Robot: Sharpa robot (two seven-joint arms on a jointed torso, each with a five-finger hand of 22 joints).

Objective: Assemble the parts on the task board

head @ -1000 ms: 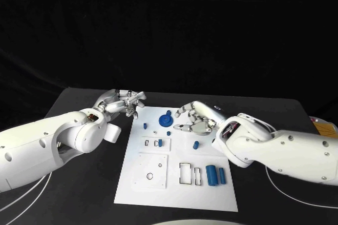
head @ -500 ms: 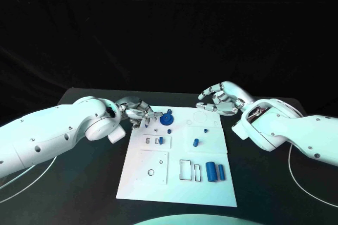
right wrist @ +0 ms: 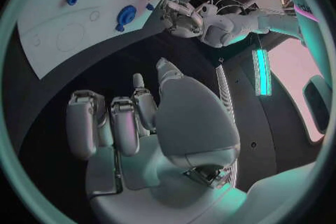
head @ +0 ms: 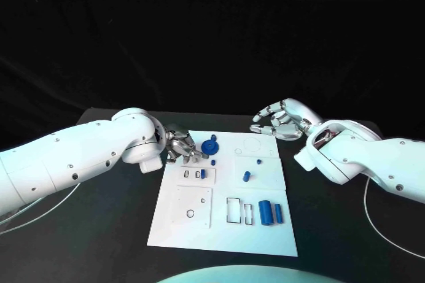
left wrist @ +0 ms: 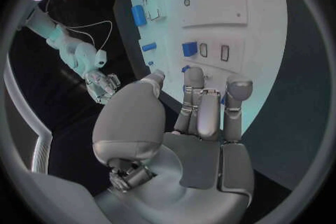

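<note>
Between the earlier frames and this moment, both hands had shifted: the left hand [head: 180, 147] had come down from beyond the board's far left corner to the left edge of the task board [head: 190, 224], and the right hand [head: 280, 121] had lifted off the board's middle and drawn back past its far right corner.

Left-hand fingers [left wrist: 199, 106] were spread and lightly curved, holding nothing. Their tips hung just beside the small blue parts at the board's far left, close to the round blue disc [head: 209, 148]. That placement suggested a reach for one of those pieces, probably the next step.

Right-hand fingers [right wrist: 119, 123] were curled loosely, apart and without a load, over the black bench [head: 345, 215] clear of the board. This posture most likely kept the right arm out of the left hand's working area.

On the board, two blue cylinders [head: 265, 213] lay side by side near the right edge, next to an outlined rectangular recess [head: 234, 210]. A small blue peg [head: 247, 177] stood mid-board, and a blue block [head: 202, 174] sat beside two small slots. Several recesses remained unfilled, so assembly appeared to be at an early stage.
</note>
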